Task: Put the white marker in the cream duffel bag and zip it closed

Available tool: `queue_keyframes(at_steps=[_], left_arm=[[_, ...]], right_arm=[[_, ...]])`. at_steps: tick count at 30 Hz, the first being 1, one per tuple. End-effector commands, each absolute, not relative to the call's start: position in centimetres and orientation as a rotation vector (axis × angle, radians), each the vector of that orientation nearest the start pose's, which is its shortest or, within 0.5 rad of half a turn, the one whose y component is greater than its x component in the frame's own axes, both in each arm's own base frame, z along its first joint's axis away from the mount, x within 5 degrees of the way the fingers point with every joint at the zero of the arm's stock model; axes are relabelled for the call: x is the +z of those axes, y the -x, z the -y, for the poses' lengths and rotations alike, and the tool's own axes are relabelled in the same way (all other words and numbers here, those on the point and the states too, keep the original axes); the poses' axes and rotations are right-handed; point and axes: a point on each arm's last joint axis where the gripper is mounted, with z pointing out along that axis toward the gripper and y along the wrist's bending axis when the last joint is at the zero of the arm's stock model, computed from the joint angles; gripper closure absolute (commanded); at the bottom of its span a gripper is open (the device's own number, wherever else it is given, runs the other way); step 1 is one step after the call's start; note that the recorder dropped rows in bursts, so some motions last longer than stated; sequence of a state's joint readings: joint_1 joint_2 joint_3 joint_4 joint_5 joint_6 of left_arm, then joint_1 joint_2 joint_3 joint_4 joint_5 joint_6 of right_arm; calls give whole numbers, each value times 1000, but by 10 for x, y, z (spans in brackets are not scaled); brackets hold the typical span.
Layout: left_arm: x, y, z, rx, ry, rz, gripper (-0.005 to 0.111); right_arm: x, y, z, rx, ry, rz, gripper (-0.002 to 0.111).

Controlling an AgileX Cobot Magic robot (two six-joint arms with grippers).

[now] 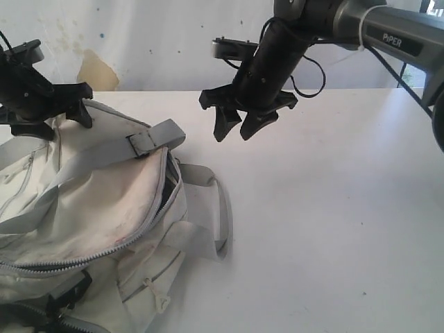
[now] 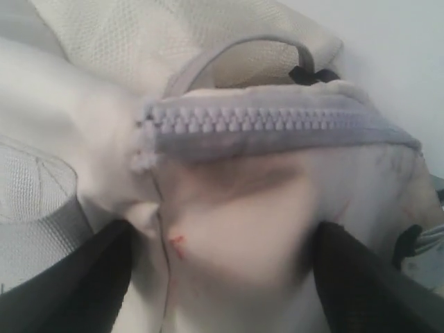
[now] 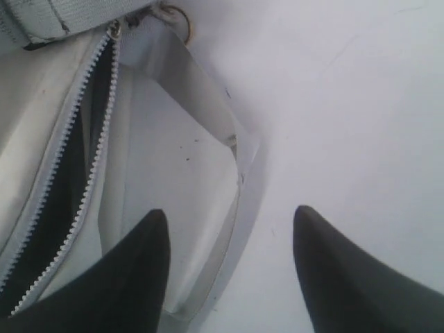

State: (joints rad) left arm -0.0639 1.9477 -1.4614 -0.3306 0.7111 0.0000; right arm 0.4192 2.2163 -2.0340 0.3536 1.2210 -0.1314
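On the bench (image 1: 333,229), the cream duffel bag (image 1: 104,201) lies with its zip (image 1: 165,182) part open, and I see no white marker anywhere. Up close, my left fingers (image 2: 62,277) sit wide open around the bag's end. I should pinch it tight. My right fingers (image 3: 139,277) hang open and empty beside the gap. I think they should go for the zip pull (image 3: 113,30).

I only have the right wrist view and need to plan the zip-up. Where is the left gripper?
Observer: The left gripper is open at one end of the soft cream fabric duffel bag, fingers either side of its fabric.
Operator: Any white marker visible?
Observer: None in any view.
Operator: Is my gripper off the table?
Observer: Yes, the right gripper hangs open above the white table, touching nothing.
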Motion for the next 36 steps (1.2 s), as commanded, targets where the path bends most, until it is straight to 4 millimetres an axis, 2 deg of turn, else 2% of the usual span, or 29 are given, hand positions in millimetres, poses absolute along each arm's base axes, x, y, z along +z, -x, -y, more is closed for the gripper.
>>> queue_keyframes(at_steps=[1, 5, 7, 10, 14, 18, 25, 30, 36], left_arm=[[200, -426, 50, -434, 235, -2666, 25], [188, -427, 52, -475, 273, -2699, 25], [186, -429, 52, -475, 280, -2694, 30], [185, -431, 52, -481, 297, -2668, 54], [188, -433, 52, -498, 307, -2649, 106], [199, -435, 50, -542, 305, -2675, 107], [229, -439, 30, -818, 440, -2680, 107], [233, -434, 25, -883, 426, -2732, 107], [232, -429, 27, -907, 381, -2774, 107]], right_arm=[[241, -423, -219, 577, 663, -2812, 58], [241, -423, -219, 577, 663, -2812, 58], [240, -423, -219, 580, 662, -2813, 58], [241, -423, -221, 618, 653, -2811, 58], [245, -423, -228, 729, 611, -2775, 58], [245, -425, -234, 829, 576, -2732, 58], [219, -435, -247, 988, 499, -2707, 58], [201, -448, -259, 1081, 440, -2584, 58], [180, -454, -277, 1071, 369, -2523, 62]])
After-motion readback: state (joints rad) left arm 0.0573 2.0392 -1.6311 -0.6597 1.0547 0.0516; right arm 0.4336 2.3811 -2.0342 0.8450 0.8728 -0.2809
